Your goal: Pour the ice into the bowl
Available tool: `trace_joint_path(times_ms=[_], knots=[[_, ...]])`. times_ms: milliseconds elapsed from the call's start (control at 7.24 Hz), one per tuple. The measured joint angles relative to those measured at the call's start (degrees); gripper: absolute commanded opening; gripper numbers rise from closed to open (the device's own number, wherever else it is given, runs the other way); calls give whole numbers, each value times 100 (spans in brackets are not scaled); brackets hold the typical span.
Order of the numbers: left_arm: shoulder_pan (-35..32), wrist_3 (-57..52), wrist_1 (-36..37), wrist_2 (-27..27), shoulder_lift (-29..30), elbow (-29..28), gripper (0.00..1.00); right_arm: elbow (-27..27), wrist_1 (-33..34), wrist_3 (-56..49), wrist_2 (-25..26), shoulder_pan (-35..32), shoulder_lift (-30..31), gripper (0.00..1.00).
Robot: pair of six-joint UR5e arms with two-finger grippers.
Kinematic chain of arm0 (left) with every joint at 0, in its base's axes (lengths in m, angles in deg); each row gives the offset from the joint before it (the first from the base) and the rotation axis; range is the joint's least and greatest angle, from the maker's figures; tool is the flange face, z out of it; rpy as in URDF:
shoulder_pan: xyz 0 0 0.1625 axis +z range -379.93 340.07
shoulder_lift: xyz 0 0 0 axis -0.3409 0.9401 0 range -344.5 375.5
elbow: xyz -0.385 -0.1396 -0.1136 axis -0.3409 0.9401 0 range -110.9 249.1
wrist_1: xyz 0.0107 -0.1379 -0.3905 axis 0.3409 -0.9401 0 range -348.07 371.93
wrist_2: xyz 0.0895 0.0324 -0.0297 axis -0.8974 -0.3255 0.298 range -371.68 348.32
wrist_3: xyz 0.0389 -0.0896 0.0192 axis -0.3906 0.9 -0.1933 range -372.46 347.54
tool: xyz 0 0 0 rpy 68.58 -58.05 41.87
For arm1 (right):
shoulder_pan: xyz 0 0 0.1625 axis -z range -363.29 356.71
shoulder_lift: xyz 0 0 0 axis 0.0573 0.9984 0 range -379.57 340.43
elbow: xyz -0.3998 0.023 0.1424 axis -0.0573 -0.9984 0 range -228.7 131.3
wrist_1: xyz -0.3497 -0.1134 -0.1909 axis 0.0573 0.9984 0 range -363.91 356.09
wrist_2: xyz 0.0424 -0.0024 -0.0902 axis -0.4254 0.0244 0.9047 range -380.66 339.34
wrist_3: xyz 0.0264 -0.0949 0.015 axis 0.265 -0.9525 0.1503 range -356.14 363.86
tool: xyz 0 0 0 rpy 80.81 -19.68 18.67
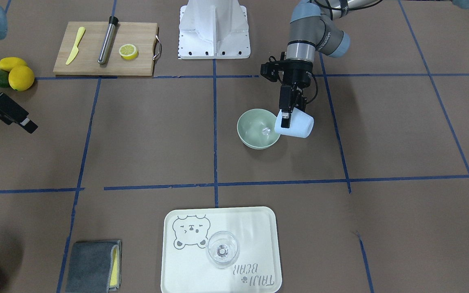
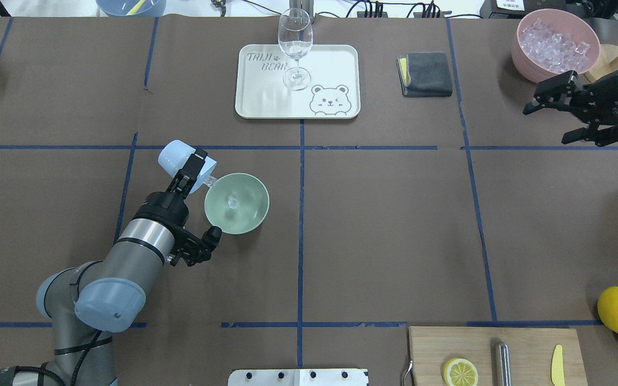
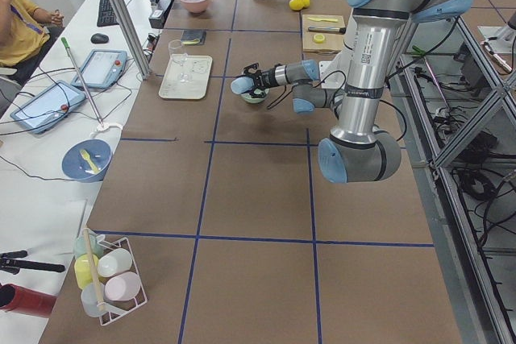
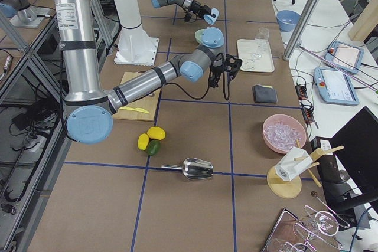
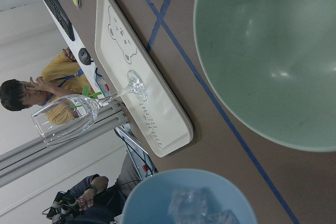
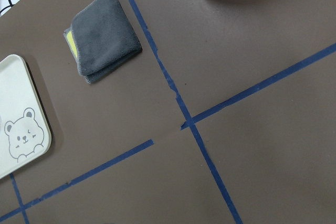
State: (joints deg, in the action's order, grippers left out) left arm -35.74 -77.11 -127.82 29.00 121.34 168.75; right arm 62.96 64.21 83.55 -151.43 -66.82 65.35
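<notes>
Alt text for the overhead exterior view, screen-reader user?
The left gripper, jaws shut on a pale blue cup, holds it tipped at the rim of the sage-green bowl, where an ice cube lies. The right gripper hangs open at far right by an ice-filled pink container; a wine glass stands on a tray.

I am reading one legible text only: "TAIJI BEAR", printed in grey on the cream tray (image 2: 341,64), by a bear drawing. Other markings are resolving too small.
</notes>
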Motion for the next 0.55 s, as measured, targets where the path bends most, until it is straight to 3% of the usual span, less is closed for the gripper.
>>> trace_joint_path(times_ms=[552], knots=[[100, -135, -9, -286, -4, 34, 0, -13, 0, -4, -2, 0, 31, 100]])
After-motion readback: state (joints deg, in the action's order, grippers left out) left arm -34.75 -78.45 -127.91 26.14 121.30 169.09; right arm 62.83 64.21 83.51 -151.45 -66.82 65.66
